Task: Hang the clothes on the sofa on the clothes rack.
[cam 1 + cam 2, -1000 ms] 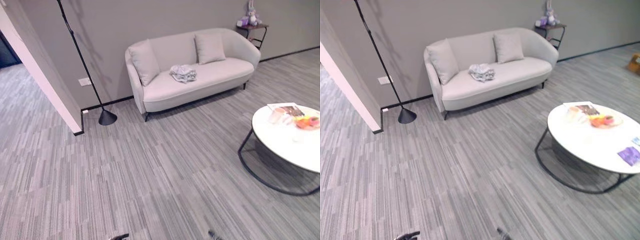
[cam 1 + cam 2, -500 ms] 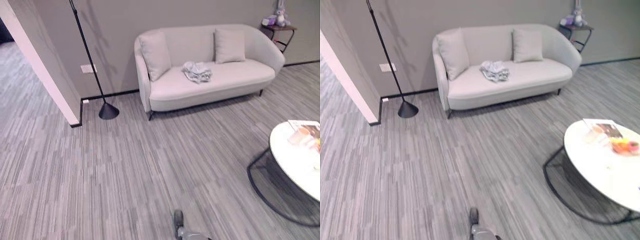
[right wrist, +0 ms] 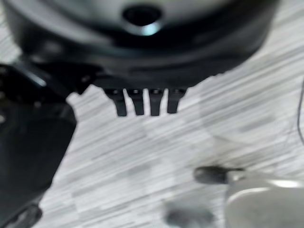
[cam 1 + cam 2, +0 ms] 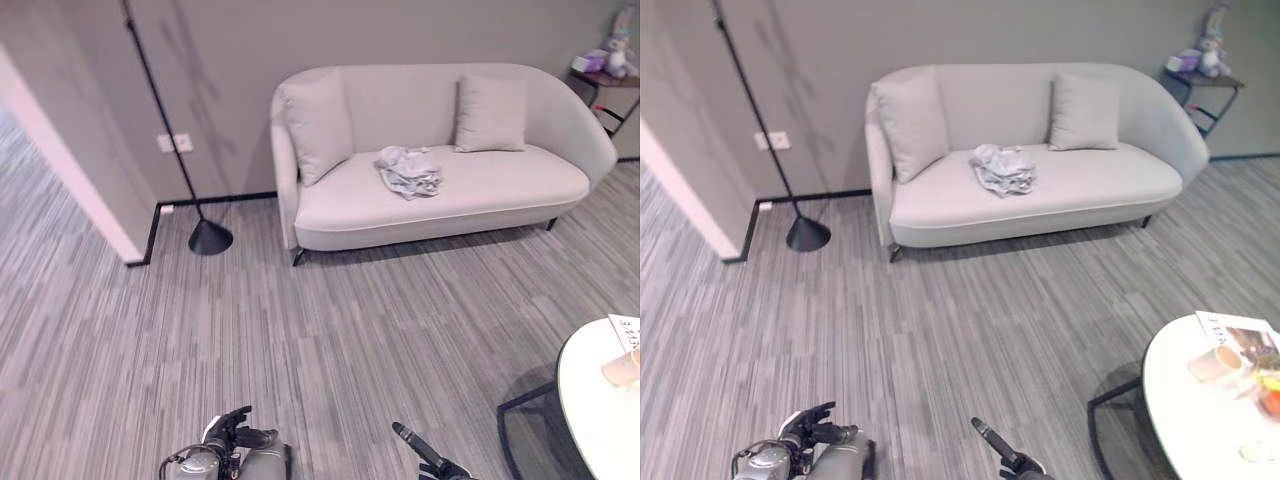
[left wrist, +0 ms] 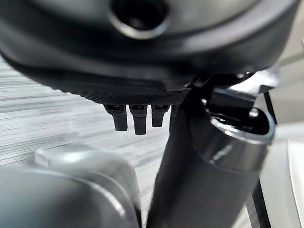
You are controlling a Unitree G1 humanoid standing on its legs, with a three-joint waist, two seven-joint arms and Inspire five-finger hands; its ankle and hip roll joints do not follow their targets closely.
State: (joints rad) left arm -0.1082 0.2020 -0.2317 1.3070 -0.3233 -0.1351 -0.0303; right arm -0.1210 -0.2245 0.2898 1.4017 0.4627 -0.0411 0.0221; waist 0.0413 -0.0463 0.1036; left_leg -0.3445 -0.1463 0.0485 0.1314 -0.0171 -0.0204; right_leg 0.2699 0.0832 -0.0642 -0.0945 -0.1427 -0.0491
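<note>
Left robot hand (image 4: 232,436): low at the bottom edge of the head view, over the floor (image 4: 330,340); its fingers hang straight and relaxed in the wrist view and hold nothing.
Right robot hand (image 4: 420,452): also low at the bottom edge, fingers straight, empty.
Clothes (image 4: 408,170): a small crumpled heap of pale grey cloth on the seat of the sofa (image 4: 500,185), about mid-seat, between the left cushion (image 4: 315,125) and the right cushion (image 4: 490,112), touching neither.
Look of the clothes: soft, wrinkled, folded over itself; no collar or sleeve can be made out, so the kind of garment cannot be told.
Distance: both hands are well apart from the heap, with open floor between.
Surroundings: a black floor lamp (image 4: 190,190) stands left of the sofa by the wall; a round white table (image 4: 595,395) sits at the right edge.
Risk: the bunched cloth may give only a loose fold to a grasp and slip or trail when lifted.
Risk: a route drifting right could clip the table.
Clothes rack: unseen, so where to carry the cloth is uncertain.
</note>
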